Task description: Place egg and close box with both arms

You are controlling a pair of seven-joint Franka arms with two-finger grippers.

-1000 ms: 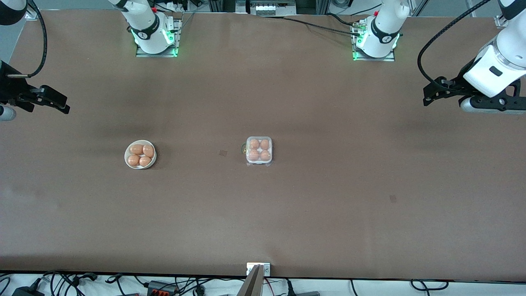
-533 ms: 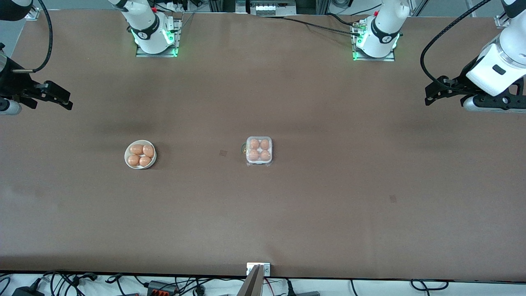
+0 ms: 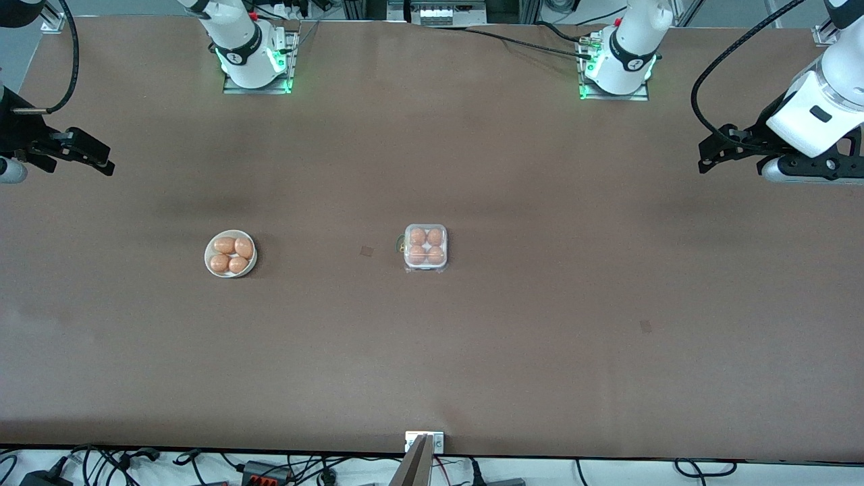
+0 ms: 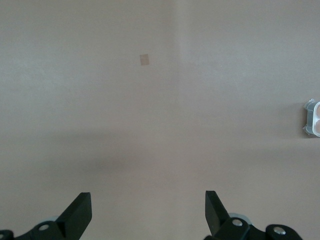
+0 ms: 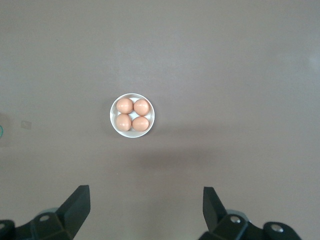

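Observation:
The box (image 3: 425,268) sits mid-table with its clear lid down over several orange-brown eggs (image 3: 418,237) that fill its cups. One edge of the box shows in the left wrist view (image 4: 311,118). My left gripper (image 3: 704,159) is open and empty, up over the table's left-arm end, far from the box. It also shows open in the left wrist view (image 4: 147,210). My right gripper (image 3: 106,164) is open and empty over the right-arm end. It shows open in the right wrist view (image 5: 145,207).
A round white bowl (image 3: 230,275) with several more eggs (image 3: 225,244) stands toward the right arm's end, level with the box. It also shows in the right wrist view (image 5: 132,135). Small tape marks (image 3: 366,251) (image 3: 646,327) lie flat on the brown table.
My right gripper has drifted slightly toward the robots' bases at the table ends and both grippers stay open. The box, bowl and eggs have not moved.

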